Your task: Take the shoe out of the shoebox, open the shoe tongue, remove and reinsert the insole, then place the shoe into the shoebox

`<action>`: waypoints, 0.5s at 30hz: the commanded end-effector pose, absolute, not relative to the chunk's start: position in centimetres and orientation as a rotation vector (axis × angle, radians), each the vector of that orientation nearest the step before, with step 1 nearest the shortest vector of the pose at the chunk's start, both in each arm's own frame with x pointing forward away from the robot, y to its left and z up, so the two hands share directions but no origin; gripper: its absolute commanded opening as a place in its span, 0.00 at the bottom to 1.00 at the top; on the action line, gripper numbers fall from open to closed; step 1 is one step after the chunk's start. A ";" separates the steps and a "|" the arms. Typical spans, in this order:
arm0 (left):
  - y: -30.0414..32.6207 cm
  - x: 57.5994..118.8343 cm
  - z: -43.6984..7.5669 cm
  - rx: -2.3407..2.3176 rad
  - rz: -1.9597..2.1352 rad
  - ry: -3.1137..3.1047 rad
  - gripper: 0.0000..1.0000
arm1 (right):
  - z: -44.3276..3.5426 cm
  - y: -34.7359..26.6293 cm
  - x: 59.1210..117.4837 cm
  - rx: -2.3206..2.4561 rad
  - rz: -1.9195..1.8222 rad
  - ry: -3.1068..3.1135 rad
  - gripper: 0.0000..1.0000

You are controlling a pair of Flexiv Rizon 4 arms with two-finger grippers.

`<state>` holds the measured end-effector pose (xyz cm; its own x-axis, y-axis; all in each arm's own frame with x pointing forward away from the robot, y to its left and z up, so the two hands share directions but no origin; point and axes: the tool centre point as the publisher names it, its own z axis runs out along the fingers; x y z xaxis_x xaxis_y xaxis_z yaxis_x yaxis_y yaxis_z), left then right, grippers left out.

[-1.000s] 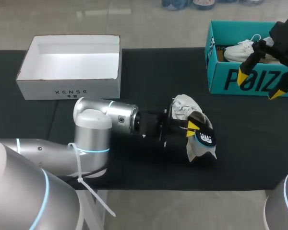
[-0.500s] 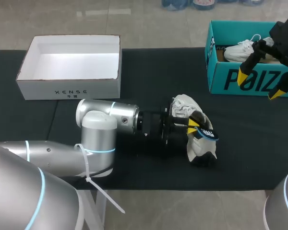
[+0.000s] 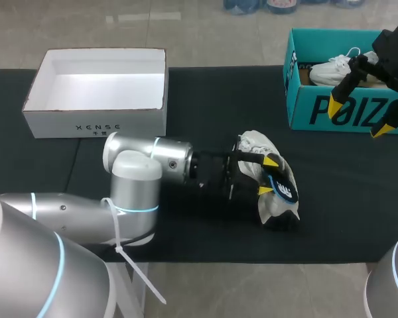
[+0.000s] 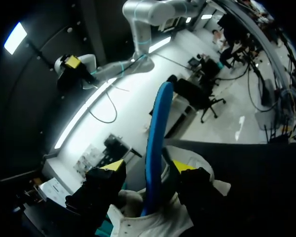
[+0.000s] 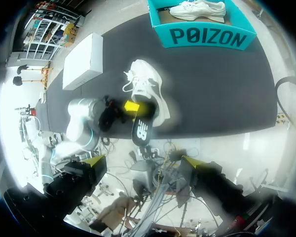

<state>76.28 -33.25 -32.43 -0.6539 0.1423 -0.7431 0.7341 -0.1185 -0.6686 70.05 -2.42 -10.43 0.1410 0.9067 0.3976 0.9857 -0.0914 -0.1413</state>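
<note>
Left gripper [image 3: 268, 176] sits at the white shoe [image 3: 254, 146], which lies mid-way across the black mat [image 3: 186, 99], well apart from the teal shoebox [image 3: 318, 112]. The blue-and-black insole [image 3: 284, 187] rises from the shoe between the left fingers. They are spread, and the left wrist view shows a gap on one side (so released, not pinched). Right gripper [image 3: 357, 120] hangs over the shoebox's front wall, fingers apart, holding nothing. A second white shoe [image 3: 331, 69] lies inside the shoebox. An open white box [image 3: 96, 122] sits at the mat's far left.
</note>
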 end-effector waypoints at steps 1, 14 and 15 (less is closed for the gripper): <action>-32.7 75.6 -32.1 0.964 -1.819 1.731 0.49 | -10.5 -2.3 70.2 -2.056 -0.290 -1.819 1.00; -33.9 75.3 -32.0 0.992 -1.856 1.743 0.22 | -10.5 -2.3 70.2 -2.056 -0.290 -1.819 1.00; -34.0 75.4 -31.9 0.998 -1.853 1.746 0.21 | -10.5 -2.3 70.2 -2.056 -0.290 -1.819 1.00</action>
